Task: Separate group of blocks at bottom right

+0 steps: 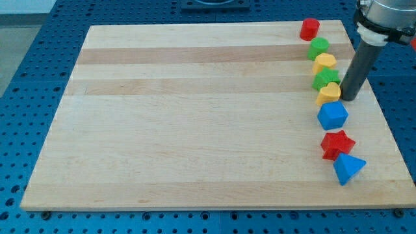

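Observation:
My tip (348, 98) rests on the board at the view's right, just right of the yellow heart block (329, 93) and nearly touching it. Blocks run down the right side in a column: a red cylinder (309, 28) at the top, a green cylinder (318, 47), a yellow block (324, 63), a green block (325, 79), the yellow heart, then a blue cube block (333, 116). At the bottom right a red star block (337, 143) touches a blue triangle block (348, 168) below it.
The wooden board (195, 117) lies on a blue perforated table (26, 97). The board's right edge runs close to the column of blocks. The arm's grey body (387, 16) hangs over the top right corner.

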Motion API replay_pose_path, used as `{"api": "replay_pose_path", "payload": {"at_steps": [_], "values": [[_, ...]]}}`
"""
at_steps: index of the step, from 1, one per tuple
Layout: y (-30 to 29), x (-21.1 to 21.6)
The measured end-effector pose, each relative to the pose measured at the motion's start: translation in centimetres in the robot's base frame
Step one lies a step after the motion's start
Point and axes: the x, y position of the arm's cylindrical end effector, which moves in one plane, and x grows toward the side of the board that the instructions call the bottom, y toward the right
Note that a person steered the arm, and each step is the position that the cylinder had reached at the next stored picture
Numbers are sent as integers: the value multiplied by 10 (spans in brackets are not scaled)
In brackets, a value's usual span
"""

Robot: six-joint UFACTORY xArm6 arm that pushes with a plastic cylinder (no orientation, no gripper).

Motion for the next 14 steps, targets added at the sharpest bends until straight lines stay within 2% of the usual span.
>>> {"api": "replay_pose_path", "payload": {"at_steps": [1, 2, 3, 4, 5, 6, 7, 8, 9, 10, 12, 13, 14], "values": [[52, -67], [-29, -98], [-119, -50], [-123, -56], [-96, -62], [-57, 8], [-69, 29], [-118, 27], [-125, 16], [-76, -18], [-7, 22], [-37, 65], [-84, 78]]}}
